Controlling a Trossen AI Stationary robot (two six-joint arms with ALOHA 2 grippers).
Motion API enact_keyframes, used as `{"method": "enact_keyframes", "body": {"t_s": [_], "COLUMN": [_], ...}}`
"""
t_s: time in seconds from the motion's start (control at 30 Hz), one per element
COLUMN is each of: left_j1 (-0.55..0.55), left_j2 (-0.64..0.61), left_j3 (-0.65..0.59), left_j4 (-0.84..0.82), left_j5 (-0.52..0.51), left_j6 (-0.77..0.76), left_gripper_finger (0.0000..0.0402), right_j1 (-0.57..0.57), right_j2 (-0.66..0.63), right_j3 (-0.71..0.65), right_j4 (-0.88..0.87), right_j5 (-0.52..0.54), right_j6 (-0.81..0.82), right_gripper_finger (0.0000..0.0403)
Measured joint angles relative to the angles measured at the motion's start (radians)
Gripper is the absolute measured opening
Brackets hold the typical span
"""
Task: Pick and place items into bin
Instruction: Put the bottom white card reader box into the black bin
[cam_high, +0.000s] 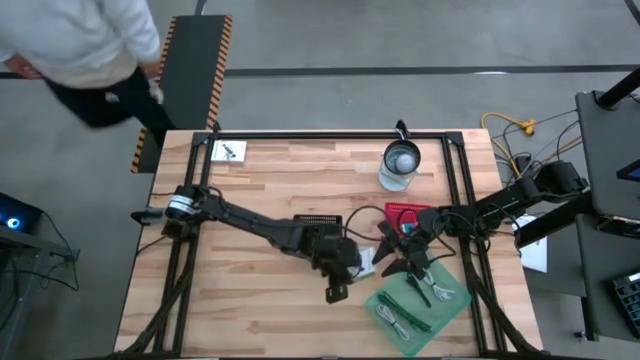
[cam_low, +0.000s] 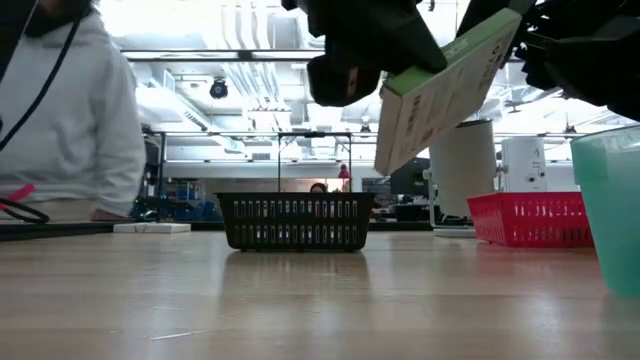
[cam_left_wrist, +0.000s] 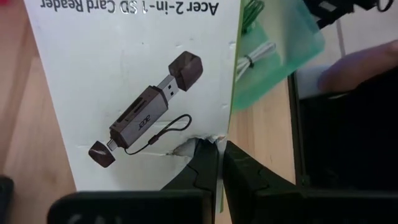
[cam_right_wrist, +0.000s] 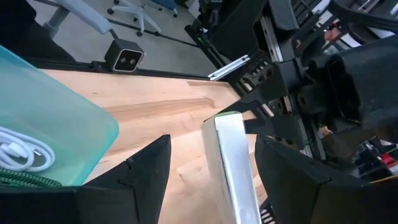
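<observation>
Card-reader box (cam_left_wrist: 137, 93), white with a green edge and printed "Acer 2-in-1 SD Card Reader", is pinched at one edge between the left gripper (cam_left_wrist: 219, 163) fingers, which are closed onto the cardboard and dent it slightly at the contact line. In the low view the box (cam_low: 445, 85) hangs tilted, clear of the wooden table (cam_low: 300, 300), with the left gripper above it.

The right gripper (cam_right_wrist: 211, 168) has its fingers spread wide; the box (cam_right_wrist: 233, 165) stands edge-on in the gap between them, touching neither finger as far as can be seen. In the high view both grippers meet near the table's middle, the left gripper (cam_high: 345, 262) just beside the right gripper (cam_high: 405, 255).

A translucent green bin (cam_high: 450, 312) lies just beyond the right fingers, holding coiled white cables (cam_high: 395, 318) and a dark stick (cam_high: 420, 288). A red basket (cam_high: 402, 213) and a black basket (cam_low: 295, 222) sit behind the grippers. A person (cam_high: 80, 50) stands at the table's far corner.
</observation>
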Motion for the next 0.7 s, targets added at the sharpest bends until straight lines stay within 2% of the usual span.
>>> {"method": "enact_keyframes", "body": {"t_s": [0.27,0.4,0.7], "left_j1": [0.005,0.01,0.014], "left_j2": [0.0,0.0,0.0], "left_j3": [0.001,0.001,0.001], "left_j4": [0.061,0.067,0.068], "left_j5": [0.007,0.008,0.007], "left_j6": [0.078,0.078,0.078], "left_gripper_finger": [0.0,0.0,0.0], "right_j1": [-0.001,-0.001,-0.001], "right_j2": [0.0,0.0,0.0], "right_j3": [0.0,-0.001,0.011], "right_j4": [0.001,0.002,0.004], "right_j5": [0.055,0.105,0.108], "right_j6": [0.0,-0.001,0.004], "right_gripper_finger": [0.0201,0.0177,0.0109]}}
